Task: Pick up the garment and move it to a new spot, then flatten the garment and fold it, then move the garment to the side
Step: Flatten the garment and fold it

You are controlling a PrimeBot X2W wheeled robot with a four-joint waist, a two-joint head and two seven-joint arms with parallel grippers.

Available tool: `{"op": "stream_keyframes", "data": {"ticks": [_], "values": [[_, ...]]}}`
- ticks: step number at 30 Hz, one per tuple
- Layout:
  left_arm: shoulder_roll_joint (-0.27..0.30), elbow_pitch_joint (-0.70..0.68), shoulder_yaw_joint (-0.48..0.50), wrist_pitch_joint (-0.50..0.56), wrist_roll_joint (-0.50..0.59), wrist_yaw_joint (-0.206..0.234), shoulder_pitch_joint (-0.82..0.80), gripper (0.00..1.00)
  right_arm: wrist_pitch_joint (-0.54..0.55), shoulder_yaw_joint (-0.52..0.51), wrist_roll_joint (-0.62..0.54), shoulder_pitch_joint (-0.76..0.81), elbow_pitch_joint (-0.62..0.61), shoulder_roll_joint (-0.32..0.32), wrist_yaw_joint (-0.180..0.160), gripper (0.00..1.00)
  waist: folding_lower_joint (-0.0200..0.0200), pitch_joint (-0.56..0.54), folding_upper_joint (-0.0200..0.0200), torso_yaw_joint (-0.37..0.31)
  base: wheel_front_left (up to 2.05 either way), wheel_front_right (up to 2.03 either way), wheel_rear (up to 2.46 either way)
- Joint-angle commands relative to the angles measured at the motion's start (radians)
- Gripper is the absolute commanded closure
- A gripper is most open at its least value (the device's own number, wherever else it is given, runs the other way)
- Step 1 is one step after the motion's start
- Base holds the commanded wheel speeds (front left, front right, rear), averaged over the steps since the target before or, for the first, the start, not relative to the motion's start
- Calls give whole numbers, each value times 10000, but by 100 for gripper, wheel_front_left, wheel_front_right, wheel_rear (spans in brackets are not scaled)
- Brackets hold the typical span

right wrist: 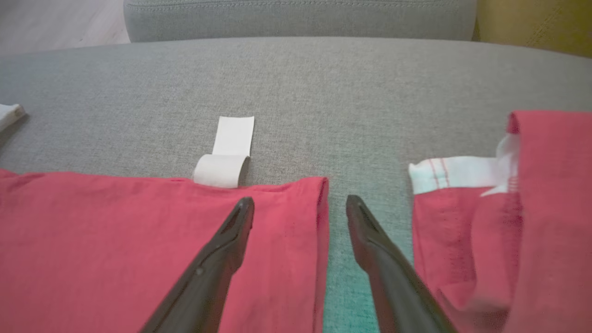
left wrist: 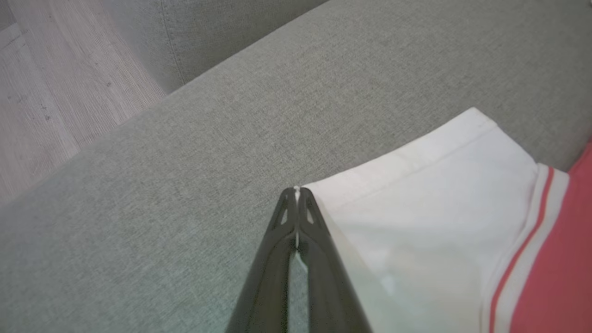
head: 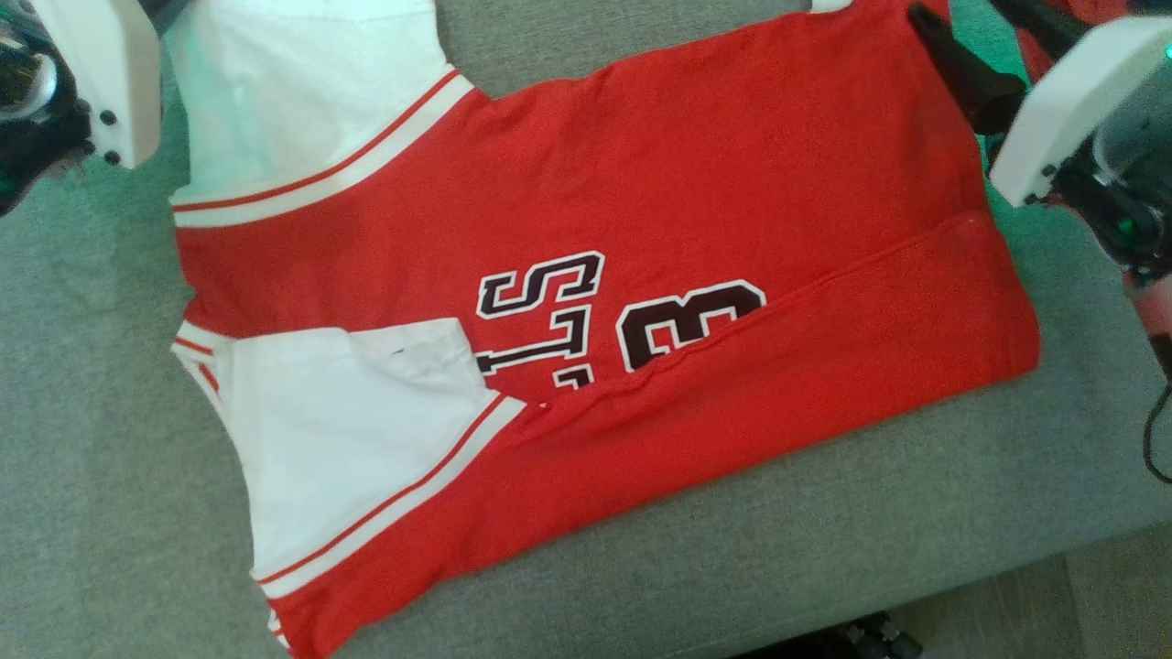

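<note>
The garment (head: 641, 275) is a red jersey with white sleeves and dark lettering, lying partly folded on a grey cushion (head: 110, 412). In the left wrist view my left gripper (left wrist: 296, 190) is shut on the corner of a white sleeve (left wrist: 416, 222), with a sliver of white cloth pinched between its fingertips. My right gripper (right wrist: 299, 203) is open at the garment's hem (right wrist: 138, 222). Its left finger rests over the red cloth and its right finger over bare cushion, so the hem's corner (right wrist: 319, 194) lies between them. A dark finger (head: 957, 64) of that gripper shows at the garment's far right corner.
A white label (right wrist: 229, 152) sticks out from under the hem. Another red and white cloth (right wrist: 508, 208) lies just right of my right gripper. The cushion's front edge (head: 1007, 558) drops to a wooden floor (left wrist: 41, 92). A grey backrest (right wrist: 300, 18) runs beyond.
</note>
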Motion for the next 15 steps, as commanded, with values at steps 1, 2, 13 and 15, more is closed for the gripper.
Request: {"op": "stream_keyframes", "data": {"ticks": [1,2,13,15], "values": [[536,-310,381,-90,-101,19,-616,100,181,136,183,-50,-66,-87,-7,0,-1,-17,0,55,0,0,0],[548,-314,327,-109,-129,19,-631,100,297,252,279,-186,72,-63,-7,0,-1,-24,0,80,0,0,0],[553,-232,-150,-366,-352,18,-830,100,106,1168,1004,-1008,1010,14,-7,0,-1,-12,0,348,0,0,0],[530,-214,-245,-432,-395,18,-873,100,-72,1303,1077,-1119,1135,-9,-7,0,-1,-18,0,398,0,0,0]]}}
